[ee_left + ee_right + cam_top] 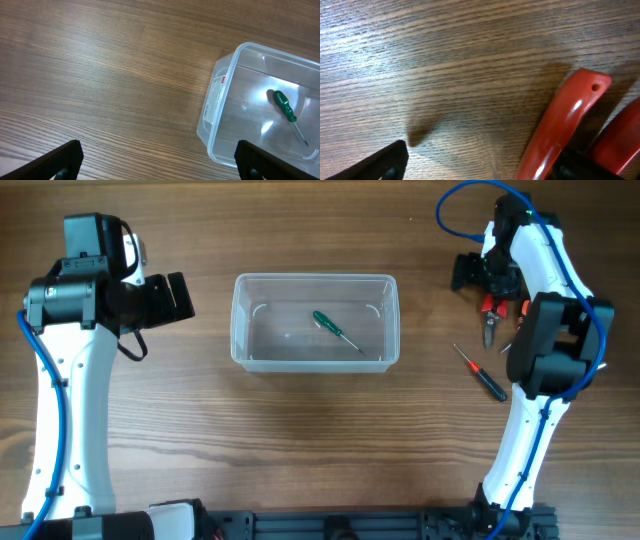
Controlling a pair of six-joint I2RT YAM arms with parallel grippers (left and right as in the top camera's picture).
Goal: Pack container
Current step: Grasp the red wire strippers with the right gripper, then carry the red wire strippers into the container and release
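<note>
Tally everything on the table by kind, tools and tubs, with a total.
Tubs: 1, clear plastic rectangular tub.
Screwdrivers: 2, green-handled screwdriver in the tub, red-and-black screwdriver on the table.
Pliers: 1, red-handled pliers.
Total: 4 in plain view, with more tools partly hidden under the right arm

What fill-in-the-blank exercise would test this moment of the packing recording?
1. The container holds one ____-handled screwdriver.
2. The pliers by the right gripper have ____ handles.
3. The second screwdriver lies ____ the container.
4. The left gripper has its jaws ____.
Missing words: green; red; outside; open.
</note>
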